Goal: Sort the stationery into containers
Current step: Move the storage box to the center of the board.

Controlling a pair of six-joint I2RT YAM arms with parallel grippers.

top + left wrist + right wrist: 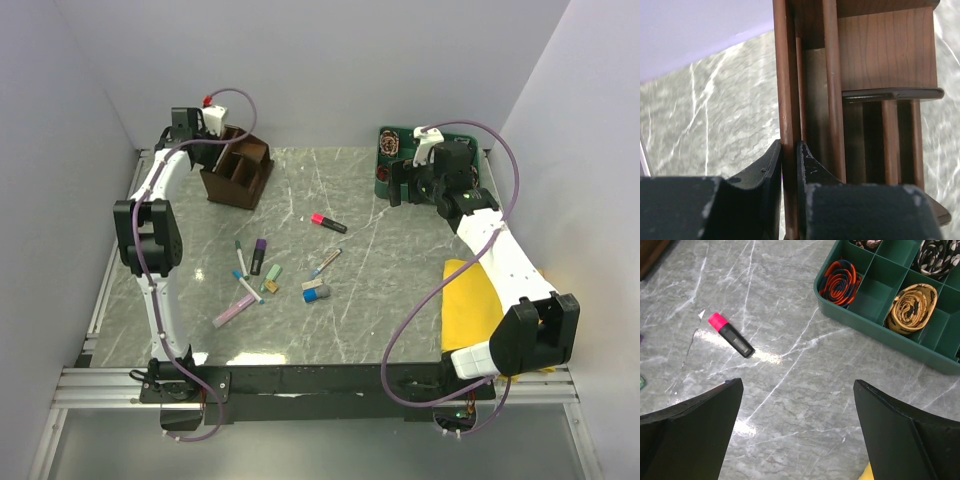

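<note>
The dark brown wooden organiser (238, 175), divided by upright partitions, is seen at the table's (400, 290) far left, its side wall pinched by the left gripper (789, 152); the right gripper (797, 385) is spread wide. One organiser and about ten loose stationery pieces (258, 256) are counted mid-table.

A grey marble-patterned table (380, 300) fills the booth. At its far right corner sits a green divided tray (875, 332). One compartment holds an orange-and-blue rolled necktie (840, 281), and another in the same row holds a tan coil (912, 307). A yellow cloth (468, 305) lies at the table's near right edge.
</note>
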